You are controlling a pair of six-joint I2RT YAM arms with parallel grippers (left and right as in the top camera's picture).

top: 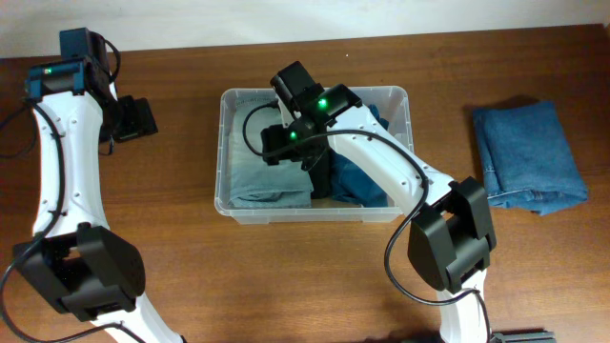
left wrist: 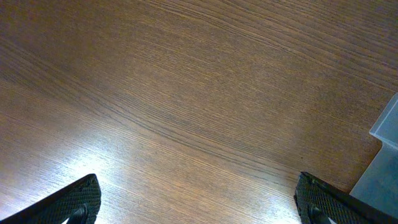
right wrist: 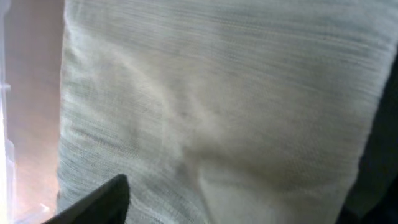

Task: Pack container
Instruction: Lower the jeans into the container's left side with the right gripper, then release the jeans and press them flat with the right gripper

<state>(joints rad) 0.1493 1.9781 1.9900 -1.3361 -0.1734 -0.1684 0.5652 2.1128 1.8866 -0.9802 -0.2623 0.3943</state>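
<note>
Container (top: 393,95) is set at table centre, long side running 9 to 3 o'clock. 3 folded items are already packed inside: grey-green cloth (top: 272,186) in the 9 o'clock half, blue cloth (top: 367,181) in the 3 o'clock half and black cloth between them.

Right gripper (top: 320,176) is lowered into the bin over the grey-green cloth. The right wrist view is filled by grey-green cloth. Only 1 finger (right wrist: 93,202) is seen there, at 7 o'clock, so spread or pinching cannot be told. Nothing is seen gripped.

Left gripper (top: 136,118) is held over bare table (top: 238,276) at 9 o'clock of the container, fingers spread wide, nothing held. A bin corner (left wrist: 382,155) is caught at 4 o'clock in the left wrist view.

1 folded denim piece (top: 529,157) is left on the table at 3 o'clock of the container, well apart from it.

Step judged: the grey-green cloth is being set or pressed down, with 3 of 4 items in. For the next move, the right gripper is to be kept down in the bin and closed on the cloth again. The denim is later to be gripped by its fold so it is not unrolled. The bin floor looks covered, so the denim is likely to be laid on top.
</note>
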